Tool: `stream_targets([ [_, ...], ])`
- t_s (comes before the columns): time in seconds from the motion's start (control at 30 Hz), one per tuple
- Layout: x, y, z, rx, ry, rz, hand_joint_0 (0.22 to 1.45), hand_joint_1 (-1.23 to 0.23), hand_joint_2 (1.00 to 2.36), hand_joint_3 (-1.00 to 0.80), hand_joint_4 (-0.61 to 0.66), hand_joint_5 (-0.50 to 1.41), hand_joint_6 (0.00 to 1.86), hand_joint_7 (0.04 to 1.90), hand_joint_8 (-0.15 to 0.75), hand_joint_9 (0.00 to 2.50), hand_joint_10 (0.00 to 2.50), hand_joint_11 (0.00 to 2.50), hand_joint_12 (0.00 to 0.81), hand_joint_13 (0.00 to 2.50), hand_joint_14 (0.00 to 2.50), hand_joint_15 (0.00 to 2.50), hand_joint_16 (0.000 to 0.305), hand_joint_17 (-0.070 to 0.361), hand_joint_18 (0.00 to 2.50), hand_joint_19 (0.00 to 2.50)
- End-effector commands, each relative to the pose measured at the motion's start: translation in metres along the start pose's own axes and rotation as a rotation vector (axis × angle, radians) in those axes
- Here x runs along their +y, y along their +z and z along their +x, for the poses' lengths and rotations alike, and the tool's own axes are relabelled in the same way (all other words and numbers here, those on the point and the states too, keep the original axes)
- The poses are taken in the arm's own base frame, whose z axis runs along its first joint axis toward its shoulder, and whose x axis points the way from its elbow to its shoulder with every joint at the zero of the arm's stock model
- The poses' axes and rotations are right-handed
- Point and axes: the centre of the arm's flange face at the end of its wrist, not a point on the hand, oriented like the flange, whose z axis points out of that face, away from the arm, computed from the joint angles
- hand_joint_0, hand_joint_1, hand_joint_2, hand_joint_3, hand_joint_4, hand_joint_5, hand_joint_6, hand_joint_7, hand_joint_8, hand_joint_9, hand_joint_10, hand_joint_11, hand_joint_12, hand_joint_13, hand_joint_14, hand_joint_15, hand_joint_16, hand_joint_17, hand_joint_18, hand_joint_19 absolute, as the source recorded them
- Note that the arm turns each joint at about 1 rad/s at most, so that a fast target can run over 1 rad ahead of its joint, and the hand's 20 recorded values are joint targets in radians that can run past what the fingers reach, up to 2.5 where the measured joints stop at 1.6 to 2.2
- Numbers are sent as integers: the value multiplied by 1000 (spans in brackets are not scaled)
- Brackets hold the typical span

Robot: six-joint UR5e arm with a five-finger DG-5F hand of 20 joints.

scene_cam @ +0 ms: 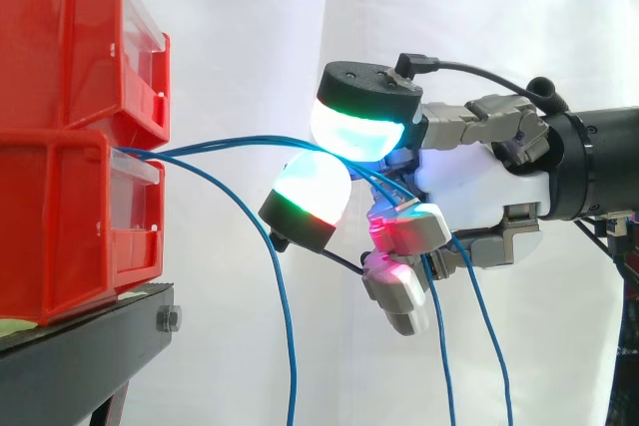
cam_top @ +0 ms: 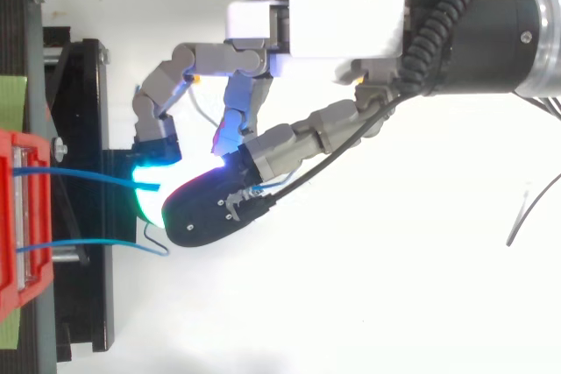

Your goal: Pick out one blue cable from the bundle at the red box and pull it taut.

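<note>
Bright, even light; white curtain [scene_cam: 250, 47] washed out; shadows faint, src prob. overhead.

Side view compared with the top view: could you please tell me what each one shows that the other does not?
Side: two red boxes stacked on a black stand, and blue cables hanging down below the robot hand. Top: two of those cables leaving the box side by side, apart from each other. Both: the robot hand curled round blue cables just off the red boxes.
</note>
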Motion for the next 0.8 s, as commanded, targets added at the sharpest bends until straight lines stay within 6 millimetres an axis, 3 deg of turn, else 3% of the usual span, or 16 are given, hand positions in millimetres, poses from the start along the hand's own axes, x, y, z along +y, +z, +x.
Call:
stream_targets([
  [0.0, 0, 0, 0, 0, 0, 0, 681, -881, 1017, -281, -59, -129, 912, 1085, 310, 1276, 31, 958, 369, 1071, 26, 724, 51, 115, 940, 673],
  [0.23, 0, 0, 0, 2, 0, 0, 781, -942, 1001, -490, -196, -121, 962, 1018, 293, 1341, 33, 998, 348, 1105, 27, 719, 47, 105, 967, 643],
  [0.43, 1, 0, 0, 1, 1, -2, 771, -972, 1000, -500, -231, -108, 958, 1039, 286, 1398, 33, 1023, 339, 1135, 27, 727, 45, 101, 988, 624],
  [0.63, 0, 0, -1, 0, 3, 0, 702, -986, 1000, -500, -205, -90, 949, 1074, 281, 1442, 34, 1019, 336, 1155, 26, 737, 44, 98, 990, 630],
  [0.77, 0, 0, -2, -2, 5, -1, 537, -998, 1000, -500, -111, -75, 936, 877, 285, 1441, 33, 990, 348, 1159, 27, 734, 46, 104, 997, 622],
])
